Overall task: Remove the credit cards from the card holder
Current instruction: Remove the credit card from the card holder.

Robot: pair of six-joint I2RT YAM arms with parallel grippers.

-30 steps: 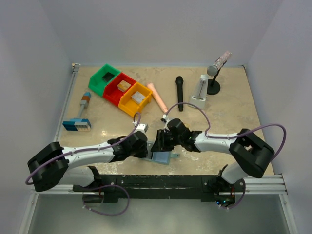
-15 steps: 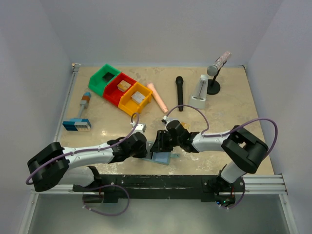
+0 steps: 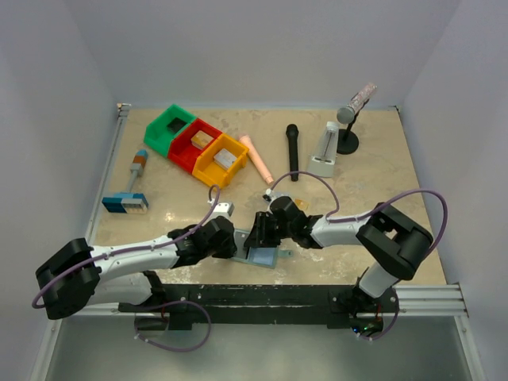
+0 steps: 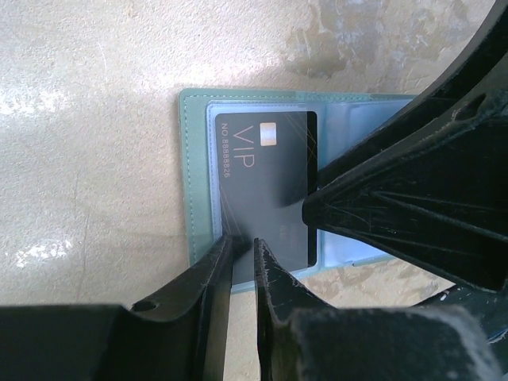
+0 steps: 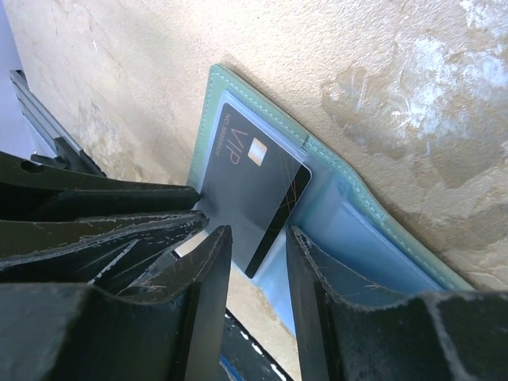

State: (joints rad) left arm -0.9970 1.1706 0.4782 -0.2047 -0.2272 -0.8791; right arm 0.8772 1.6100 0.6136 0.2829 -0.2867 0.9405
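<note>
At the card holder (image 4: 190, 175), left hand (image 4: 242, 248) is touching the near edge of the credit card (image 4: 266, 178), fingers narrowly parted; right hand (image 5: 258, 235), half spread, is straddling its corner.

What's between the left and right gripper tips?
The dark VIP credit card, tucked in a pocket of the card holder, lies between the left gripper and right gripper. Clearest in the left wrist view.

The card holder (image 4: 189, 175) is soft, matt teal material with stitched edges; its inner pockets are clear, glossy plastic. The credit card (image 4: 266, 190) is smooth dark grey with a faint sheen. The left gripper (image 4: 242, 248) and right gripper (image 5: 259, 238) are scuffed matt black plastic. The table (image 4: 95, 119) looks stone-like: mottled beige, patchily glossy.
</note>
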